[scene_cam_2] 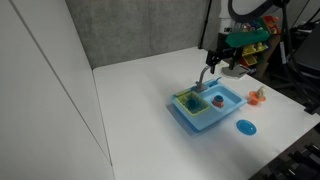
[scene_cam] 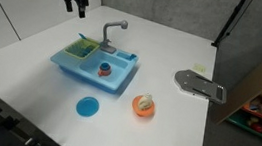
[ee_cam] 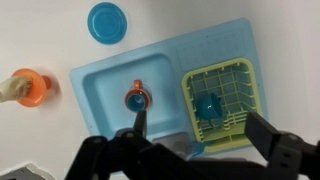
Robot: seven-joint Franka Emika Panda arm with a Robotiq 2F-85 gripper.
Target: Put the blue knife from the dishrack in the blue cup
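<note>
Bench (scene_cam: 20, 75): qty 1; white; carries all items below.
Sink (scene_cam: 120, 77): qty 1; blue toy; grey tap (scene_cam: 114, 28), qty 1, at its back rim.
Dishrack (ee_cam: 240, 85): qty 1; green rim, yellowish-green grid inside; sits in one end of sink, beside the basin.
Blue cup (ee_cam: 210, 107): qty 1; lies inside dishrack, approx. mid-grid; small, blue.
Orange cup (ee_cam: 137, 98): qty 1; round, orange wall, blue inside; upright in sink basin, just beside dishrack w/ a gap between.
Blue disc (scene_cam: 88, 106): qty 1; flat on bench in front of sink, apart from it.
Orange bowl (scene_cam: 145, 106): qty 1; on bench near disc; holds a pale item, not identifiable.
Grey flat piece (scene_cam: 200, 86): qty 1; on bench, well apart from sink.
Pincer (scene_cam: 74, 8): qty 1; black; hangs above bench behind sink, touching nothing; in wrist view its two fingers (ee_cam: 262, 132) stand wide apart, nothing held; cup & dishrack lie below them.
</note>
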